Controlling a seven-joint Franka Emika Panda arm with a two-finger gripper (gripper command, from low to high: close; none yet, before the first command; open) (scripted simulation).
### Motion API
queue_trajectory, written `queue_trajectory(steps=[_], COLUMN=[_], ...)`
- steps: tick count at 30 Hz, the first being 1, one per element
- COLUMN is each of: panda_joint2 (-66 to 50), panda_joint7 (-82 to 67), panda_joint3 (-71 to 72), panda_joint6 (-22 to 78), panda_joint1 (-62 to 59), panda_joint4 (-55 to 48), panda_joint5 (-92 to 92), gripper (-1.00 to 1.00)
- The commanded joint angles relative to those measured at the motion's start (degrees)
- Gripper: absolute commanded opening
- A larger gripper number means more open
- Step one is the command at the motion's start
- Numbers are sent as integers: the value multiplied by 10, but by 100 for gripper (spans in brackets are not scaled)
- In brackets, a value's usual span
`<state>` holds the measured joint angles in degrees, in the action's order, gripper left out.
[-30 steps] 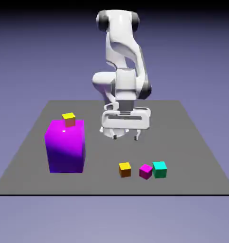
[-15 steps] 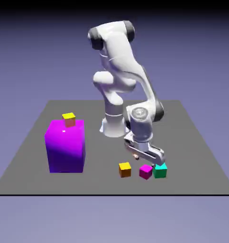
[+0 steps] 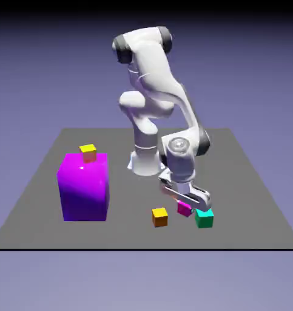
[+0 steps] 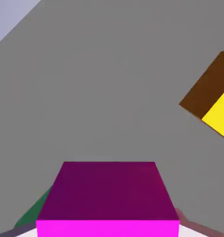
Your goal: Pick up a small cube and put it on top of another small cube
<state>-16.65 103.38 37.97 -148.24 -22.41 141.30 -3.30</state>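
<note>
On the grey table, the pincer (image 4: 108, 231) grips magenta (image 4: 109, 194).

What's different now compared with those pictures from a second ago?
The arm has swung down toward the exterior view's right, and the hand has closed on the magenta cube. That cube now sits higher in the exterior view, just under the hand. The teal cube, the orange-yellow cube and the big purple block with the small yellow-topped cube stayed put.
</note>
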Motion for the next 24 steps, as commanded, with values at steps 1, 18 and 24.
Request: queue_trajectory(steps=[1, 18, 24], panda_joint2=[7, 12, -46], panda_joint7=[25, 351, 390], panda_joint3=[13, 76, 8], panda_joint6=[-3, -102, -152], panda_joint1=[-7, -2, 62], panda_joint4=[3, 36, 32], panda_joint5=[-9, -38, 20], gripper=[-100, -100, 100])
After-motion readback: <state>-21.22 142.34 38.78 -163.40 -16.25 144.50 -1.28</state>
